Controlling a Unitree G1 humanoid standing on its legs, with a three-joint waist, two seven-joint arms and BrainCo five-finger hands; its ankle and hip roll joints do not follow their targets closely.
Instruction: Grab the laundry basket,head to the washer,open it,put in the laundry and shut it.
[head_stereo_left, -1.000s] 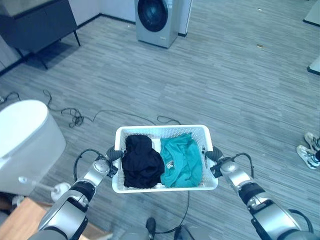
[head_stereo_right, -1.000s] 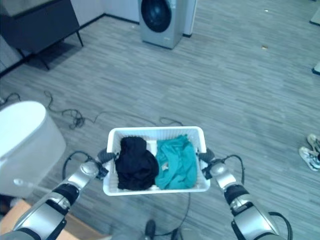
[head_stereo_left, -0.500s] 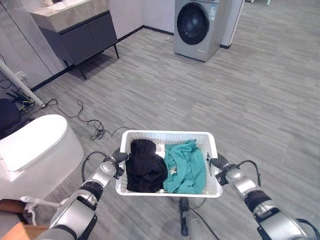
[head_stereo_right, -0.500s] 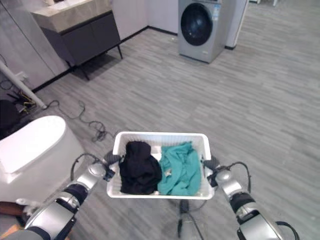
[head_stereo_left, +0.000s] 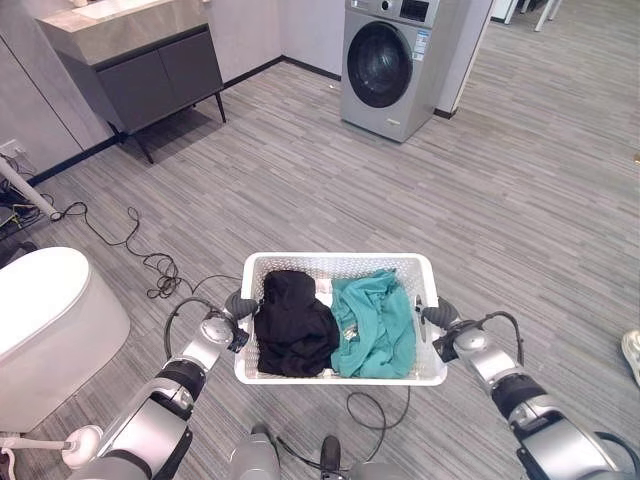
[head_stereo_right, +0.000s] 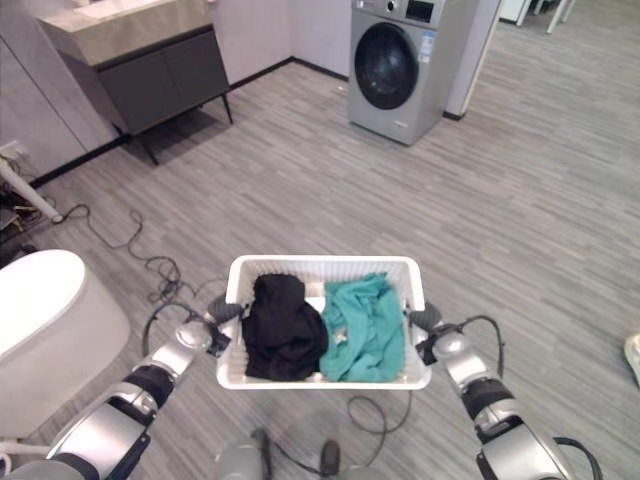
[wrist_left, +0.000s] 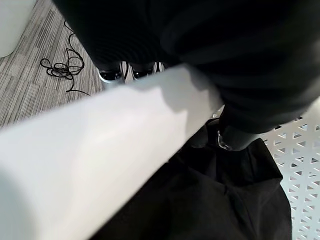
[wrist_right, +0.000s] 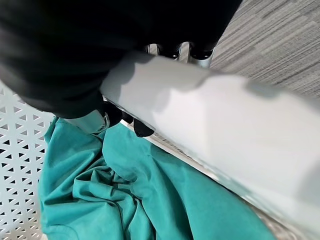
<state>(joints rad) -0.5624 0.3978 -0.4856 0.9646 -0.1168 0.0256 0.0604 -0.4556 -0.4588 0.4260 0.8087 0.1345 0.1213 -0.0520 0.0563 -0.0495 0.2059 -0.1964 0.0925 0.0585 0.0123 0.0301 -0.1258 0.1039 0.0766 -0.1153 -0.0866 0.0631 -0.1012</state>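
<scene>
Both hands clamp the white laundry basket (head_stereo_left: 340, 266) by its side rims: left hand (head_stereo_left: 238, 304) and right hand (head_stereo_left: 440, 318) curled over the edges. Inside lie a black garment (head_stereo_left: 294, 325) and teal garment (head_stereo_left: 375, 322). Well ahead stands the washer (head_stereo_left: 392, 62), door closed.

1. Left arm (head_stereo_left: 150, 425): silver-grey rounded shells; black joint band.
2. Right arm (head_stereo_left: 545, 445): matching silver-grey; black band.
3. Left hand (head_stereo_left: 236, 304), right hand (head_stereo_left: 441, 314): dark ribbed covers; silver fingers (wrist_right: 201, 59), dark tips.
</scene>
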